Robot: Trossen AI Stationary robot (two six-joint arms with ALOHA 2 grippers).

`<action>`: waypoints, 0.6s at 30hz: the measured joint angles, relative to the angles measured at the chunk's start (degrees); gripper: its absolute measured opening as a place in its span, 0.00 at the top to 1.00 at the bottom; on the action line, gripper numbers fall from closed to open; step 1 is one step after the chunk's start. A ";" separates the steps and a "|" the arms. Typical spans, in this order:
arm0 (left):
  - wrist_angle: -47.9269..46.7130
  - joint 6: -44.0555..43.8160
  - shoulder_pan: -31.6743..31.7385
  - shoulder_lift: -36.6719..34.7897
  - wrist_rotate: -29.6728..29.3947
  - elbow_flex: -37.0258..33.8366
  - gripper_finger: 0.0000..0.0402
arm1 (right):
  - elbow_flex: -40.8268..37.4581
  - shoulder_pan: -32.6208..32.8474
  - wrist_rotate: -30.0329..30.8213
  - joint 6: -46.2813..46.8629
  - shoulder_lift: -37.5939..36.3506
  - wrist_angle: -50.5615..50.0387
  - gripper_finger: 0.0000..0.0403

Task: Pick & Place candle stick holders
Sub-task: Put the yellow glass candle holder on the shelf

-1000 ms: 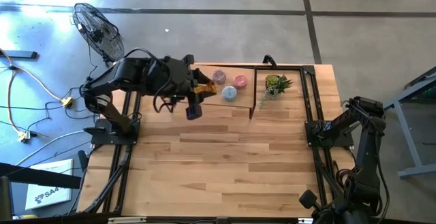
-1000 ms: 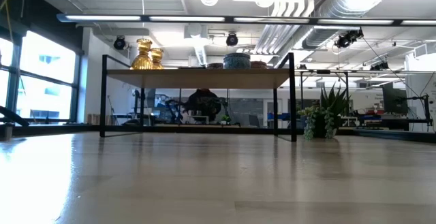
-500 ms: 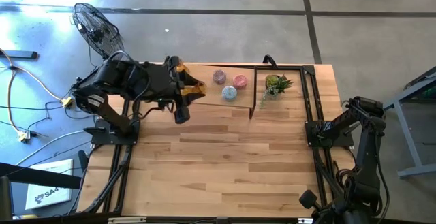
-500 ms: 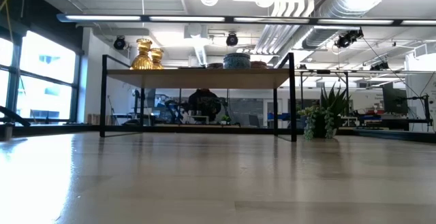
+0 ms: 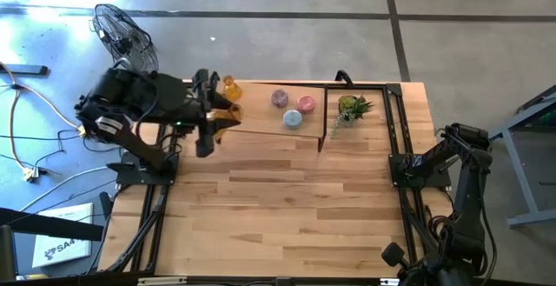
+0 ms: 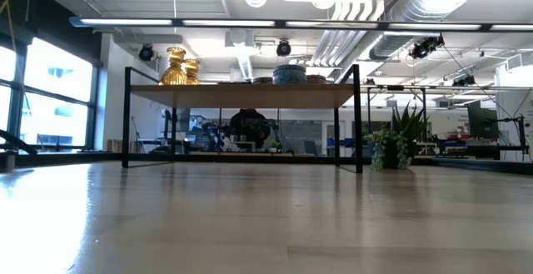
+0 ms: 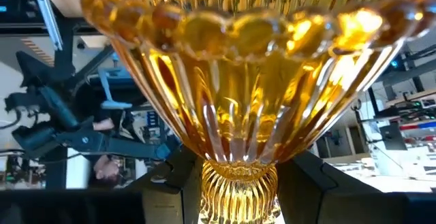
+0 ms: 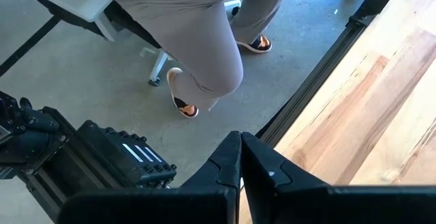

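My left arm folds back over the table's far-left corner, left gripper (image 5: 219, 117) clamped on an amber candle holder (image 7: 235, 81); right gripper (image 8: 240, 157) closed, parked.

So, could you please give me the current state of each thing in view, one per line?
Left claw: shut on an amber holder, lifted off the shelf.
Right claw: shut, empty, parked at the table's right edge.
Second amber holder: upright on the shelf.
Pink holders: on the shelf.
Blue holder: on the shelf.
Potted plant: upright.
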 joint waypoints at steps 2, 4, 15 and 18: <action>-1.14 0.00 -1.06 -0.73 -0.20 0.00 0.67 | 0.00 -0.02 0.00 0.00 0.00 0.00 0.99; -2.29 0.00 -2.07 -1.74 -1.34 -0.13 0.67 | 0.00 -0.01 0.00 0.00 0.00 -0.02 0.99; 12.92 1.74 -2.53 -16.08 -2.87 -23.69 0.67 | 0.00 0.00 0.02 0.00 0.00 0.02 0.99; 20.04 2.98 -2.51 -19.89 -3.33 -32.62 0.67 | 0.00 -0.02 0.00 0.00 0.00 0.00 0.99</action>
